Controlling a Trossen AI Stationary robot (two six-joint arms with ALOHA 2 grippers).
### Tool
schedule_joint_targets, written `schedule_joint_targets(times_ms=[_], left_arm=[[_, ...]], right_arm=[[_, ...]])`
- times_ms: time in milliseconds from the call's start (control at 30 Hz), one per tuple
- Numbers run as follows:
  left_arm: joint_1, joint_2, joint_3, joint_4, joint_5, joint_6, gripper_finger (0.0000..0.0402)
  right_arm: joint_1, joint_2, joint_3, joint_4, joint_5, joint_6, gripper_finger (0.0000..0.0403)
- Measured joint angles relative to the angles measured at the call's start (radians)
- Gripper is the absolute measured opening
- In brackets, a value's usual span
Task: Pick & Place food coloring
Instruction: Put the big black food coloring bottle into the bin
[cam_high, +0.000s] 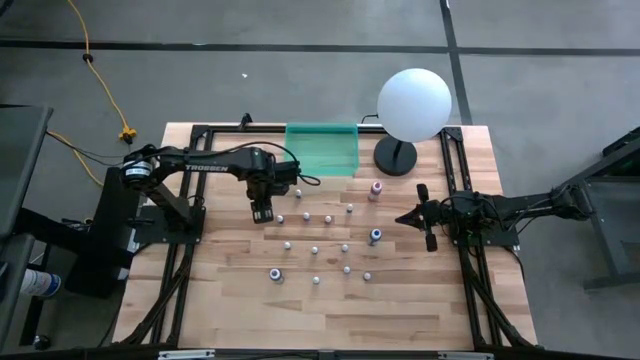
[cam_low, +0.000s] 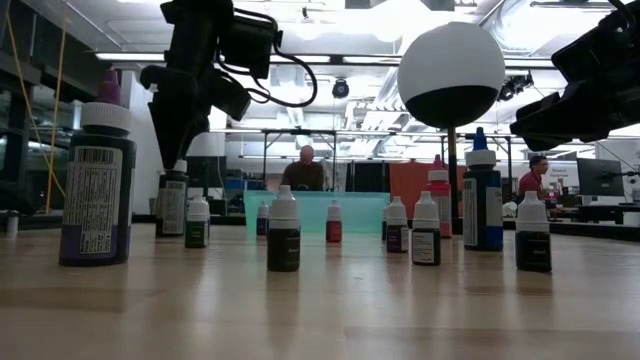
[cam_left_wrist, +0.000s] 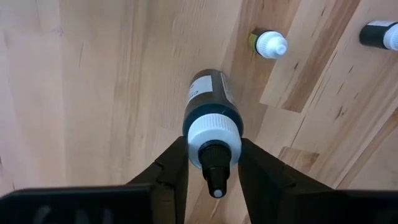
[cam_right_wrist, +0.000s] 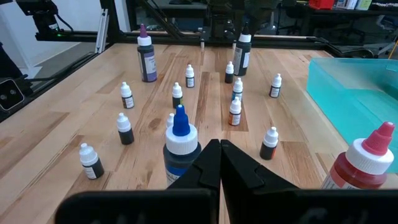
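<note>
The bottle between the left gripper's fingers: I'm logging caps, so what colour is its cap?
White collar, dark tip on the bottle; left wrist view shows it best.

I'm working in what looks like a robotics lab or open workshop hall. My wooden table (cam_high: 330, 300) sits on a bare grey concrete floor (cam_high: 300, 90) crossed by dark lines, with a yellow cable (cam_high: 100, 80) trailing at the upper left of the high view. Across the low view I see ceiling strip lights (cam_low: 330, 60), desks with monitors (cam_low: 600, 178) at far right, and two seated people (cam_low: 305, 170) in the background.
</note>
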Motion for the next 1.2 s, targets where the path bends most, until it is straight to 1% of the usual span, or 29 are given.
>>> schedule_joint_targets(times_ms=[267,533,633,900,1100,1200], left_arm=[[0.000,0.000,0.006,0.001,-0.003,0.025,0.0101],[0.000,-0.026,0.112,-0.074,-0.003,0.025,0.0100],[0.000,-0.039,0.178,-0.115,-0.003,0.029,0.0099],[0.023,-0.036,0.398,-0.199,-0.070,0.063,0.0099],[0.067,0.014,0.556,-0.224,-0.090,0.082,0.0100],[0.089,0.072,0.652,-0.246,-0.099,0.102,0.0101]], right_arm=[[0.000,0.000,0.000,0.000,0.000,0.000,0.0000],[0.000,0.000,0.000,0.000,0.000,0.000,0.0000],[0.000,0.000,0.000,0.000,0.000,0.000,0.0000],[0.000,0.000,0.000,0.000,0.000,0.000,0.0000],[0.000,0.000,0.000,0.000,0.000,0.000,0.0000],[0.000,0.000,0.000,0.000,0.000,0.000,0.0000]])
